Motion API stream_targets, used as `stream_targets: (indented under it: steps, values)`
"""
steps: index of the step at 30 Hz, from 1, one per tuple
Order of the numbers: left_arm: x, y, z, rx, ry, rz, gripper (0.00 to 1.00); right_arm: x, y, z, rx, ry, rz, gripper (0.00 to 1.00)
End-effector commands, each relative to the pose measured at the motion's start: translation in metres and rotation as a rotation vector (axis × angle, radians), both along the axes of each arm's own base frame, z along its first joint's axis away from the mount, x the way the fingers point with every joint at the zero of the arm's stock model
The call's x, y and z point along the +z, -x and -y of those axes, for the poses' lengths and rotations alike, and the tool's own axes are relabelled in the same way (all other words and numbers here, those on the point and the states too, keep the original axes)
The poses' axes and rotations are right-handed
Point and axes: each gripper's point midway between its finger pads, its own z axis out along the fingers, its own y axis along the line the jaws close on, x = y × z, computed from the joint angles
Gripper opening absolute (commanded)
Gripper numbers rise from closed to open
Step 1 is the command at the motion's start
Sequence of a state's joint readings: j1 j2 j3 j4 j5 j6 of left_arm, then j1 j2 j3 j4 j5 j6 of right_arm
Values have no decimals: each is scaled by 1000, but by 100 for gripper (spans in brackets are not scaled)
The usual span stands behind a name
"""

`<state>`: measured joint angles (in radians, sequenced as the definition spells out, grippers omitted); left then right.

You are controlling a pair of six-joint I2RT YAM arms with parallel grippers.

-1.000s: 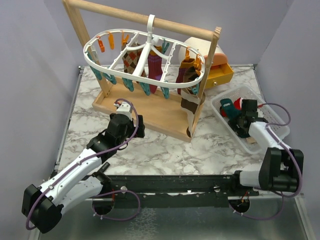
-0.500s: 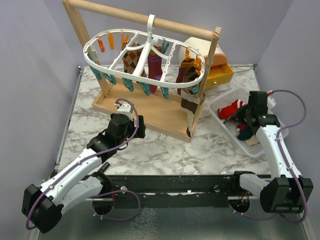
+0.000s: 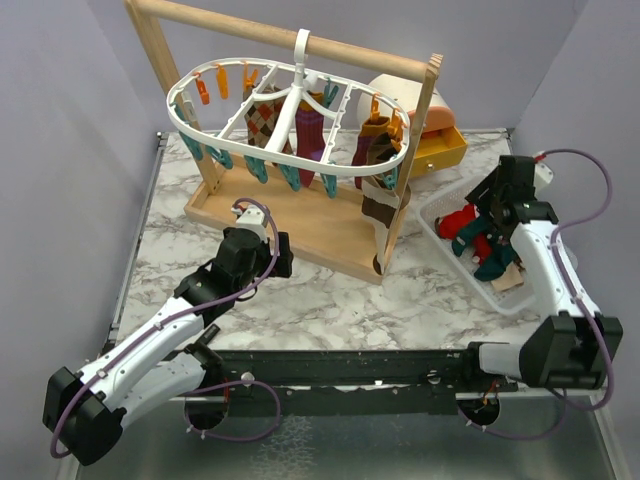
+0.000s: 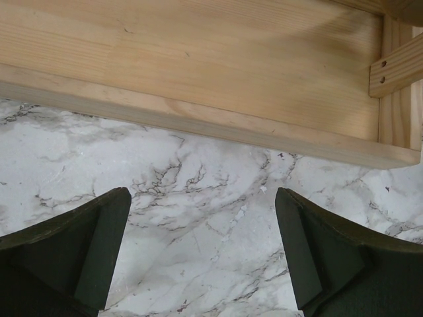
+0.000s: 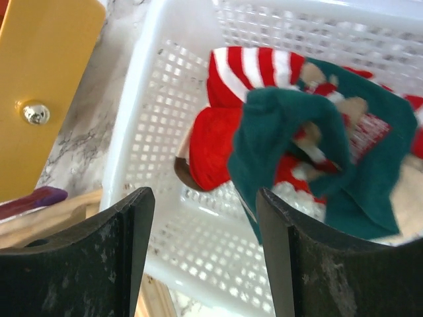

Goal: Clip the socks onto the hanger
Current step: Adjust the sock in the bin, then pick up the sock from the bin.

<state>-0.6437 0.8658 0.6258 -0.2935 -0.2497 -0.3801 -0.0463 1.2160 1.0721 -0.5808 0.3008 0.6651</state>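
Left hand [image 4: 201, 198], right hand [image 5: 203, 195]: wide, empty.
Right over basket [image 5: 149, 86]: one teal sock [image 5: 284, 129], one red-striped sock [image 5: 248, 66]; left over bench [image 4: 79, 142].

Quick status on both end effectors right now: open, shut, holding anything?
Left end effector: open, holding nothing.
Right end effector: open, holding nothing, above the white slatted plastic basket.

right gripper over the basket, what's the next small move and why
Probably lower the right gripper onto the teal sock and close. Its jaws stand open and empty above the white basket, and that sock lies on top of the pile.
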Motion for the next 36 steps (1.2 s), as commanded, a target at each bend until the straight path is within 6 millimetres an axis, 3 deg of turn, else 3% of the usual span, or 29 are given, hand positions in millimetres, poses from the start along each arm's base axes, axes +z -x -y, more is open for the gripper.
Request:
stream_targets:
  steps: [1, 6, 10, 16, 25, 28, 30, 31, 34, 36]
  values:
    - [3, 2, 4, -20, 12, 7, 99, -9, -51, -13, 107, -17, 2, 67]
    - [5, 1, 0, -5, 6, 12, 99, -44, -84, -12, 161, 12, -95, 70]
    - [7, 0, 0, 0, 6, 20, 99, -76, -94, -4, 165, 57, -137, 73]
    - [12, 1, -3, 7, 15, 37, 99, -146, -74, 9, 134, 106, -336, 76]
    - [9, -1, 0, -3, 6, 30, 99, -209, -37, 13, 138, 112, -559, 76]
    - [10, -1, -1, 0, 7, 34, 99, -231, -23, 12, 161, 103, -642, 64]
    - [11, 0, -2, 3, 6, 37, 99, -240, -11, 14, 159, 93, -685, 30]
    - [11, 0, -2, 3, 8, 39, 99, -242, -7, 15, 153, 89, -691, 20]
    - [13, 0, -3, 4, 12, 42, 99, -231, -3, 15, 129, 72, -643, 1]
    - [14, 1, -2, 1, 18, 45, 99, -209, -11, 13, 117, 60, -567, 0]
